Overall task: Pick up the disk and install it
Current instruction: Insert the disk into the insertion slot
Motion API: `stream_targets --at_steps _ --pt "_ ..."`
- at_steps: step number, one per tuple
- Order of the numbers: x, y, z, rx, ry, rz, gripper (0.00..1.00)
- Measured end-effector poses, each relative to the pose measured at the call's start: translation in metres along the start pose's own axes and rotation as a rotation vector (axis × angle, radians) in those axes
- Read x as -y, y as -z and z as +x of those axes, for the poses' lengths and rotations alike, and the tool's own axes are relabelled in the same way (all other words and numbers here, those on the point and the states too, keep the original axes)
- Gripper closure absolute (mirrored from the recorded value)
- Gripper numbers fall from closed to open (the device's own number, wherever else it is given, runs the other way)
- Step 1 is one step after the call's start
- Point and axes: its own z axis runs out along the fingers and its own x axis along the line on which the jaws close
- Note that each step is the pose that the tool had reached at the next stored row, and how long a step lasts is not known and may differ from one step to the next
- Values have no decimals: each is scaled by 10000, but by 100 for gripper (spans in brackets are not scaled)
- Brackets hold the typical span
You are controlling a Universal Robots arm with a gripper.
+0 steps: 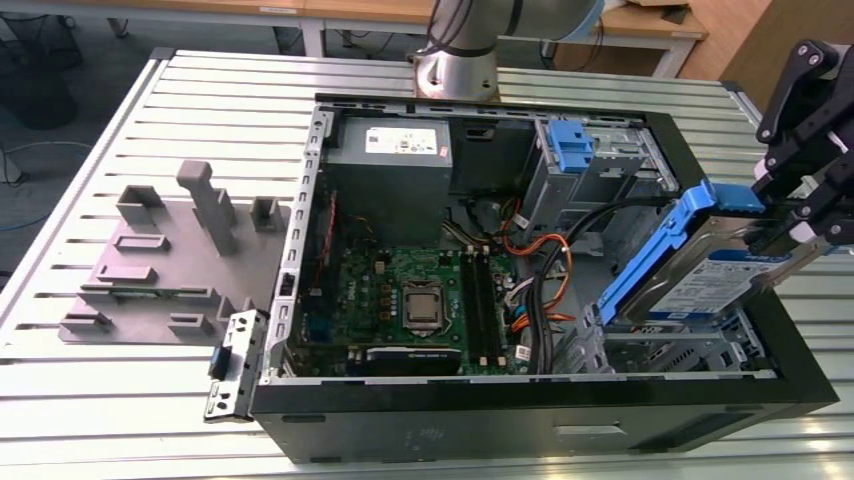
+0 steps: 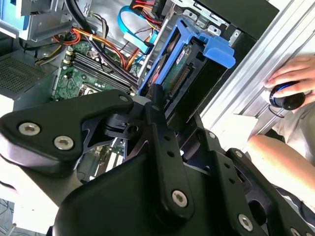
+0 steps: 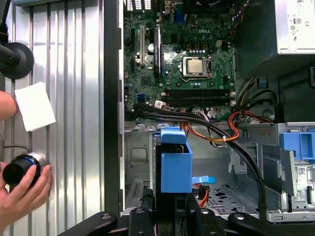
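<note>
The disk [image 1: 701,270] is up in the air at the exterior view's right, tilted steeply, with its white-and-blue label showing and the blue caddy framing it. The gripper [image 1: 787,232] is clamped on its upper end, fingers pressed against both sides. The disk's lower end hangs just over the metal drive bay [image 1: 681,350] in the corner of the open computer case [image 1: 534,405], not seated in it. In the first wrist view the disk [image 3: 175,164] sits end-on, right ahead of the gripper [image 3: 167,219]. Orange and black cables [image 1: 541,255] run just beside it toward the motherboard [image 1: 400,300]. Further off sit the grey power supply [image 1: 394,145] and a bare blue bracket [image 1: 570,150]. A person's hand [image 3: 22,191] rests on the counter [image 3: 74,98] beside the case, gripping a small black object [image 3: 17,171].
</note>
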Motion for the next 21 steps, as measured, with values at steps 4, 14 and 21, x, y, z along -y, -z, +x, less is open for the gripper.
stream_targets --at_steps 4,14,21 --pt "0 -3 0 -2 0 0 65" --pt "8 -130 3 -19 -1 1 65" --pt "15 -257 6 -29 -2 1 65"
